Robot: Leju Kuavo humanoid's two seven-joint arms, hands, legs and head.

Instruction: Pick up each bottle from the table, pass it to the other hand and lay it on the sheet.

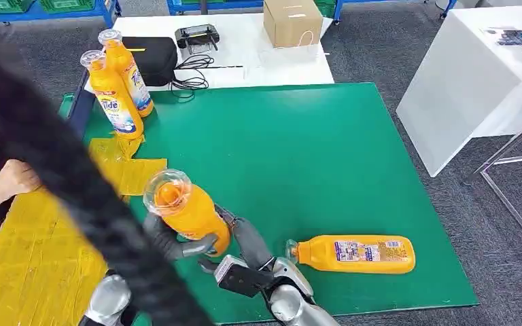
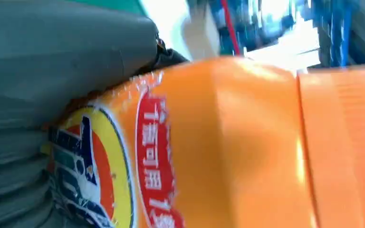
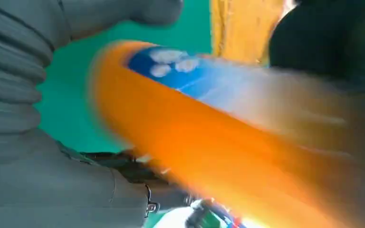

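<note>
My left hand [image 1: 177, 246] grips an orange detergent bottle [image 1: 190, 210] low on its body and holds it upright above the near left part of the green sheet [image 1: 299, 149]. In the left wrist view the bottle [image 2: 247, 142] lies tight against the hand [image 2: 52, 71]. My right hand [image 1: 245, 238] is right beside the bottle, fingers spread around it. In the right wrist view the thumb [image 3: 123, 14] stands apart from the blurred bottle [image 3: 209, 137]. A second orange bottle [image 1: 357, 254] lies on its side on the sheet, near right. Two more bottles [image 1: 114, 98] [image 1: 130, 71] stand at the far left.
A thick black hose [image 1: 75, 176] crosses the left of the head view and hides part of my left arm. Yellow sheets [image 1: 34, 251] cover the left side, where a person's hand [image 1: 13, 178] rests. Beyond the sheet are a black case [image 1: 153, 58], a cardboard box [image 1: 292, 22] and a white table [image 1: 476, 75].
</note>
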